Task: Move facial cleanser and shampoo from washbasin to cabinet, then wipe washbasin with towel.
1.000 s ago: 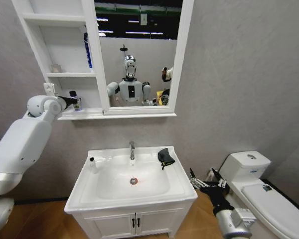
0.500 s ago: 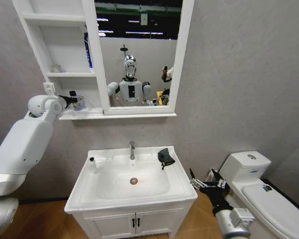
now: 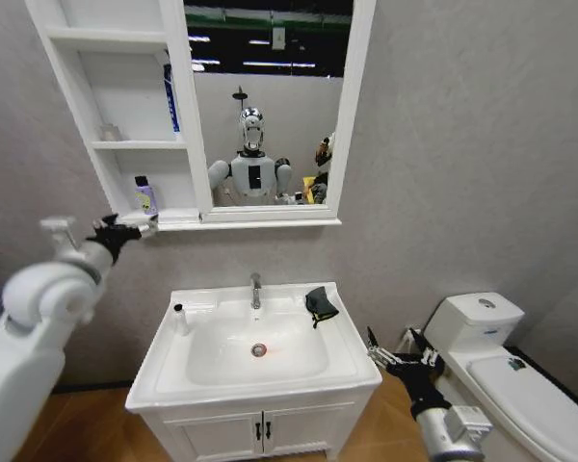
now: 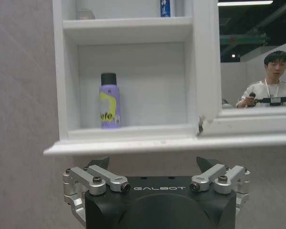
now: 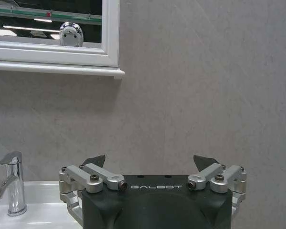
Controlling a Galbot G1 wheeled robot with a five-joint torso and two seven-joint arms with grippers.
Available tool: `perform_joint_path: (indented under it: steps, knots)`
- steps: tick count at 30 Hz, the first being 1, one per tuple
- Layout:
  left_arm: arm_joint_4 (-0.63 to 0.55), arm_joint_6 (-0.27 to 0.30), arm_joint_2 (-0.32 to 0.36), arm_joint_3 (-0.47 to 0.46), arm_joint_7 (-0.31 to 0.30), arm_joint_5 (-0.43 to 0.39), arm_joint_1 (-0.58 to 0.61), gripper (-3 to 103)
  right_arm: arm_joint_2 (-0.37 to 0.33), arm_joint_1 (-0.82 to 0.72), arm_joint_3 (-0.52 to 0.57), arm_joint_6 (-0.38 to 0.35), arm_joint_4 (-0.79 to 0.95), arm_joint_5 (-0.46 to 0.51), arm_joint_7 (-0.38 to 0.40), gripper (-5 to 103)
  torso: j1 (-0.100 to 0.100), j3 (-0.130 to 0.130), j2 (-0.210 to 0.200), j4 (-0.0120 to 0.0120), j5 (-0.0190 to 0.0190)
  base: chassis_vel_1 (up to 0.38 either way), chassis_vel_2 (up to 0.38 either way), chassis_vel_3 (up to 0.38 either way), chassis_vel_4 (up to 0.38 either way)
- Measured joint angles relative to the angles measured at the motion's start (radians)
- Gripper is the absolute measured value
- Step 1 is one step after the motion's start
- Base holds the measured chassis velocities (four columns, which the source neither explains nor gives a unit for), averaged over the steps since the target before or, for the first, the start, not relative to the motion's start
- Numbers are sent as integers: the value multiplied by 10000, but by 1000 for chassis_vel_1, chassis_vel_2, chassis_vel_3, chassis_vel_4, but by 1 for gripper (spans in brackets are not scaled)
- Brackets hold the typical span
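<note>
At upper left of the head view, the cabinet (image 3: 135, 115) hangs on the wall, its three doorless shelves beside a tall mirror panel. On its lowest shelf stands a purple bottle with a black cap (image 3: 144, 195), upright and alone; the left wrist view shows it (image 4: 109, 101) near the middle of that compartment, clear of both side walls. A blue tube (image 3: 170, 96) stands in the middle shelf, against the divider next to the mirror.

The left pincer (image 3: 127, 229) hangs at middle left of the head view, just below and in front of the cabinet's bottom ledge, released, its fingers spread and grasping nothing. In the left wrist view its own fingers (image 4: 108, 180) stand wide apart beneath the ledge.

Lower centre sits the washbasin (image 3: 318, 371), with a chrome tap (image 3: 255, 290) at the back rim. The towel (image 3: 319, 304) lies crumpled on the basin's back right corner. A small white bottle (image 3: 178, 319) stands on the left rim.

The right pincer (image 3: 402, 354) is at lower right, between washbasin and toilet (image 3: 506, 371), released and empty.
</note>
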Motion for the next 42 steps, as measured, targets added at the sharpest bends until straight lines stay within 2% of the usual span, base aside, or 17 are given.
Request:
perform_joint_path:
  steps: [1, 4, 5, 8, 9, 11, 14, 17, 18, 22, 25, 33, 42]
  knots:
    - [0, 0, 0, 0, 0, 0, 0, 100, 0, 0, 0, 0, 0, 0, 0, 100, 0, 0, 0, 0, 0, 0, 0, 0, 0]
    - [301, -1771, -1574, -35, 1395, 2741, 2105, 100, -6, -43, 7, 13, 20, -10, -13, 100, -1, 0, 0, 1, 0, 0, 0, 0, 0]
    - [301, -1771, -1574, -35, 1395, 2741, 2105, 100, -6, -43, 7, 13, 20, -10, -13, 100, -1, 0, 0, 1, 0, 0, 0, 0, 0]
    - [1482, -3111, -2888, 281, 2146, 4412, 3296, 100, -26, -55, 25, 46, 2, -7, -27, 100, -1, 0, 1, 2, 1, 0, 0, 0, 0]
    - [1482, -3111, -2888, 281, 2146, 4412, 3296, 100, -26, -55, 25, 46, 2, -7, -27, 100, -1, 0, 1, 2, 1, 0, 0, 0, 0]
    - [2318, -3674, -3411, 502, 2190, 4792, 3210, 100, -33, -38, -17, 49, -23, -18, -46, 100, -1, 0, 1, 0, 3, 0, 0, 0, 0]
    - [2692, -3875, -3576, 603, 2167, 4896, 3021, 100, -46, -8, -40, 48, -36, -30, -58, 100, 0, 1, 0, -3, 0, 0, 0, 0, 0]
    - [4187, -4034, -3941, 949, 1621, 4991, 1736, 100, -111, 166, -42, -66, -57, -53, -174, 100, 4, 1, -1, -6, 3, 0, 0, 0, 0]
    - [4187, -4034, -3941, 949, 1621, 4991, 1736, 100, -111, 166, -42, -66, -57, -53, -174, 100, 4, 1, -1, -6, 3, 0, 0, 0, 0]
    - [5536, -4086, -4019, 1069, 1079, 5051, 730, 100, -111, 164, -23, -95, -21, -48, -201, 100, 5, 2, -2, -3, 0, 0, 0, 0, 0]
    - [6187, -4144, -3969, 1070, 936, 5045, 302, 100, -149, 136, 34, -97, 6, -25, -216, 100, 4, 2, -2, 1, -1, 0, 0, 0, 0]
    - [7235, -4191, -4046, 1102, 795, 4994, -544, 100, -166, 126, 69, -93, -39, -5, -221, 100, 4, 3, -2, -2, 1, 0, 0, 0, 0]
    - [8207, -4239, -4224, 1203, 977, 5062, -1057, 102, -139, 62, 66, -11, -114, -8, -217, 100, 2, 2, -2, -1, 0, 0, 0, 0, 0]
